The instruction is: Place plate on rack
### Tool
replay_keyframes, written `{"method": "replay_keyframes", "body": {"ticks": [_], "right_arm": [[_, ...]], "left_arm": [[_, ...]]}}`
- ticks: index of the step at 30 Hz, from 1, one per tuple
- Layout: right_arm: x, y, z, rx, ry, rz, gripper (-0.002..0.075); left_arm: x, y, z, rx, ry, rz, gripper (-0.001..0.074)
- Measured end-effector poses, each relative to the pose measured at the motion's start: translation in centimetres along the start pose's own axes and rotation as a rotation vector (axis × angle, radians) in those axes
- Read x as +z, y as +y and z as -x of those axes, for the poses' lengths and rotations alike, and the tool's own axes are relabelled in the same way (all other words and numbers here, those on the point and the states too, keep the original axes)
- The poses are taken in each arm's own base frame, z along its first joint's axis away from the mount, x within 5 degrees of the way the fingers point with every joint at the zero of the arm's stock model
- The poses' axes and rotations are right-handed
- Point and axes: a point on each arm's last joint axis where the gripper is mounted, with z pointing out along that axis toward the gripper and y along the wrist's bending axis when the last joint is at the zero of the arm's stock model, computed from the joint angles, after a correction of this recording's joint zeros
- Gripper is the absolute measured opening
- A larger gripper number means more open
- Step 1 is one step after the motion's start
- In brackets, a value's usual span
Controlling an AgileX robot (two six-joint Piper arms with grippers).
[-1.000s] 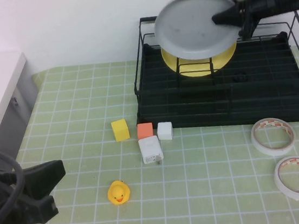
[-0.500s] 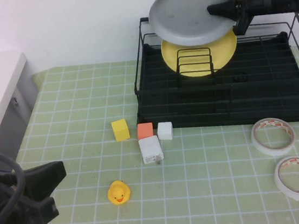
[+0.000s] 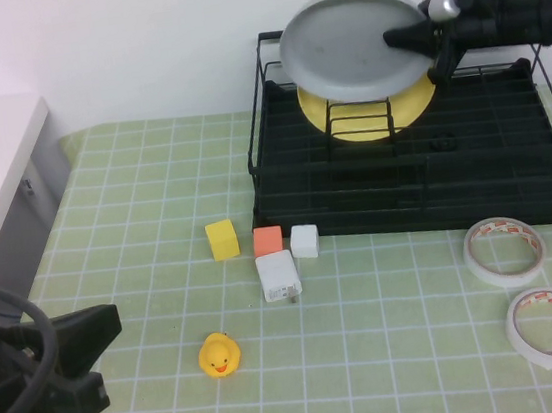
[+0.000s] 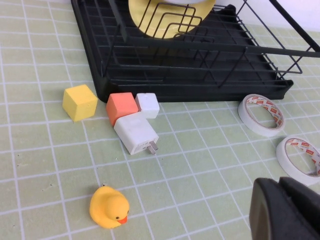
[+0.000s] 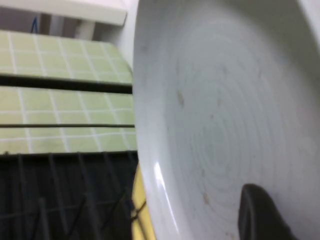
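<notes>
The rack (image 3: 412, 165) lies below the right gripper (image 3: 424, 40) and holds 1 yellow plate (image 3: 371, 114) upright in its divider loops, partly hidden behind the plate (image 3: 355, 44). The right gripper pinches the grey plate's rim, holding it tilted above the rack's back left. The left gripper (image 3: 74, 362) sits high, far from the rack; its fingers are shut.

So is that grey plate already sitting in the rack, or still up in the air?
Still in the air: the right gripper holds the plate tilted above the rack. The left gripper is parked far away.
</notes>
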Motion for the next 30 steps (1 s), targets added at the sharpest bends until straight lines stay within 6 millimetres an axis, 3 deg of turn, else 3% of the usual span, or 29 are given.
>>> {"method": "replay_keyframes", "body": {"ticks": [13, 15, 19, 21, 26, 30], "right_arm": [[0.7, 0.7, -1.8, 0.013, 0.024, 0.034, 0.0145], [0.7, 0.6, -1.8, 0.032, 0.027, 0.026, 0.0197], [0.7, 0.3, -1.9, 0.094, 0.036, -0.011, 0.0407], [0.7, 0.2, -1.9, 0.124, 0.038, -0.026, 0.0475], [0.6, 0.1, -1.7, 0.196, 0.020, -0.032, 0.0519], [0.0, -0.5, 0.0, 0.237, -0.002, -0.048, 0.0524]], "left_arm": [[0.0, 0.0, 0.0, -0.015, 0.000, 0.000, 0.0000], [0.0, 0.0, 0.0, -0.015, 0.000, 0.000, 0.0000], [0.0, 0.0, 0.0, -0.014, 0.001, -0.001, 0.0000], [0.0, 0.0, 0.0, -0.014, 0.002, -0.003, 0.0000], [0.0, -0.1, 0.0, -0.014, 0.005, -0.006, 0.0000], [0.0, -0.1, -0.1, -0.014, 0.006, -0.009, 0.0000]]}}
